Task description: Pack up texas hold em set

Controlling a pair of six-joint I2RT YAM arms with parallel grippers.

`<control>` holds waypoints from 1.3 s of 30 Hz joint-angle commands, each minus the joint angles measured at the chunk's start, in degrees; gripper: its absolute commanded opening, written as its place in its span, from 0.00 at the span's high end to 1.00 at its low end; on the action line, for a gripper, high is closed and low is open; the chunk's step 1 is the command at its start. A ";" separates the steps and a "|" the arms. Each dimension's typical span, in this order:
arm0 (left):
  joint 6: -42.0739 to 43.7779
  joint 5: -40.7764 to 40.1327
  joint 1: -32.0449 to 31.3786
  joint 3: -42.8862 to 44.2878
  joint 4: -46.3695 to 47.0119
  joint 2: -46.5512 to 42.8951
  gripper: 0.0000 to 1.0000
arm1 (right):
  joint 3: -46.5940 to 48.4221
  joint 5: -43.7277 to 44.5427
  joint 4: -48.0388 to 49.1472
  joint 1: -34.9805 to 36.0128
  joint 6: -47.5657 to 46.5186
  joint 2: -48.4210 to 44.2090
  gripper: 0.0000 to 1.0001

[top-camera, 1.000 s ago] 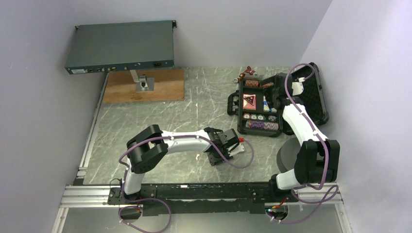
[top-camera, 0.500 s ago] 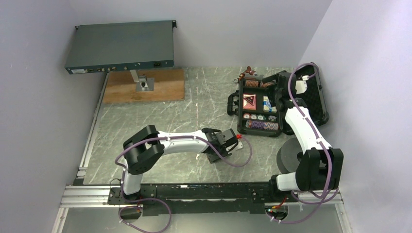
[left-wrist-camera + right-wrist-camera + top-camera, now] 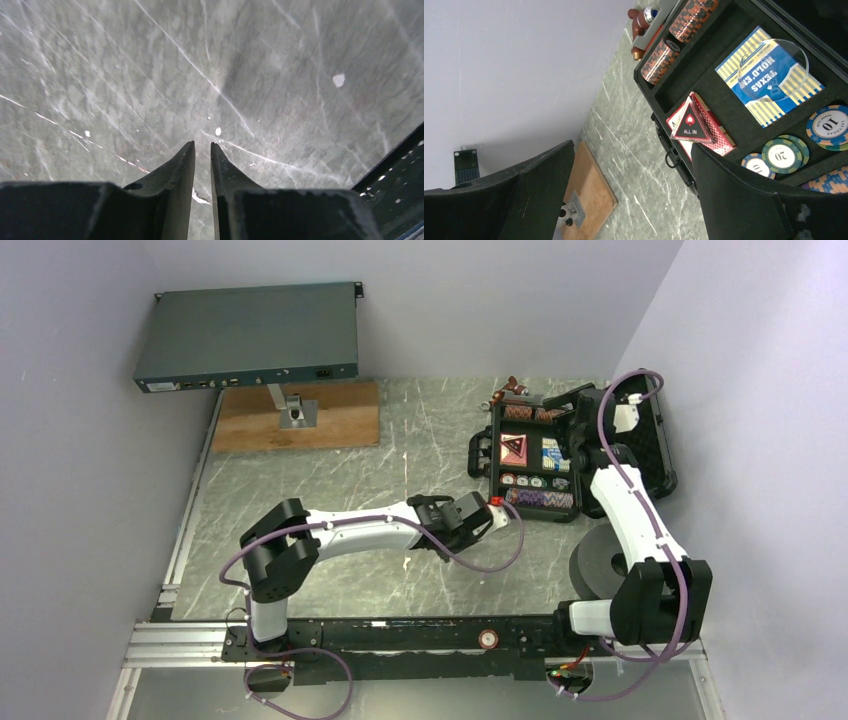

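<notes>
The task looks mostly done. The black briefcase [image 3: 704,75] lies open at the far right of the table, its lid [image 3: 652,445] tipped back toward the wall. In the foam sit rolls of chips [image 3: 659,60], loose chips [image 3: 780,155], a blue card deck [image 3: 769,82] and a red deck [image 3: 719,140] with the "ALL IN" triangle piece [image 3: 692,126] resting on it.

The right gripper [image 3: 632,146] hangs over the case with its fingers spread wide and nothing between them. The left gripper [image 3: 202,144] is over bare table just beside the case's near left corner. Its fingers are drawn almost together with only a slit between them, and the wrist view shows nothing in that slit. From above, a small red speck [image 3: 493,501] shows where its cable plugs in. It is part of the gripper, not a last piece.

What appears left is stowing any stray piece, then swinging the lid down and closing the case.
</notes>
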 commanded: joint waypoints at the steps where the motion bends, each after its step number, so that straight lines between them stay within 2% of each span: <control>1: -2.61 0.12 0.65 4.98 2.33 -0.89 0.74 | 3.19 2.98 -1.05 -0.38 -2.51 -2.91 0.10; 5: -2.54 3.25 0.56 3.02 2.88 -3.16 0.55 | 2.48 4.54 -1.64 -0.36 -3.90 -4.80 0.10; 7: -1.45 5.50 -0.16 1.15 3.57 -5.61 0.50 | 1.98 5.15 -1.88 -0.29 -4.61 -5.46 0.10; 13: 9.96 14.74 -5.58 -6.28 5.39 -12.32 0.37 | 1.81 6.55 -4.39 -0.24 -6.52 -6.44 0.10; 20: 14.17 20.40 -11.89 -9.38 9.75 -12.04 0.36 | 0.01 5.63 -4.66 -0.20 -7.23 -7.68 0.10; 25: 23.75 23.66 -14.46 -14.11 16.61 -11.78 0.35 | -0.98 5.68 -5.14 -0.20 -8.40 -9.28 0.10; 28: 32.62 27.60 -15.67 -17.46 20.88 -12.74 0.35 | -1.79 6.03 -4.98 -0.20 -9.08 -10.22 0.10; 34: 47.67 31.14 -16.01 -18.43 21.01 -11.22 0.35 | -3.79 5.81 -3.87 -0.27 -9.50 -11.23 0.10; 39: 54.42 30.65 -16.06 -12.32 15.80 -7.04 0.35 | -4.79 5.61 -2.71 -0.28 -10.22 -11.88 0.10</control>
